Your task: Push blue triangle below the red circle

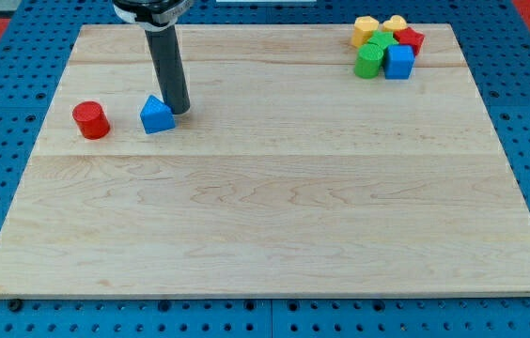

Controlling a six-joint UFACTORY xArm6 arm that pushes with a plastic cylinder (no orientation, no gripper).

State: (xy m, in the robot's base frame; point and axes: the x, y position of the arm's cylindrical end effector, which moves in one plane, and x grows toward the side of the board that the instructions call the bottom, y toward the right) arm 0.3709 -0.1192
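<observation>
The blue triangle [156,115] lies on the wooden board at the view's upper left. The red circle [90,120] stands to its left, about a block's width away, at nearly the same height in the view. My tip [179,111] rests on the board just right of the blue triangle, touching or almost touching its right side. The dark rod rises from there to the view's top.
A cluster of blocks sits at the board's top right: a yellow one [366,30], another yellow one [395,24], a red one [409,38], two green ones [370,58] and a blue cube [398,62]. The board's [265,216] edges border a blue perforated surface.
</observation>
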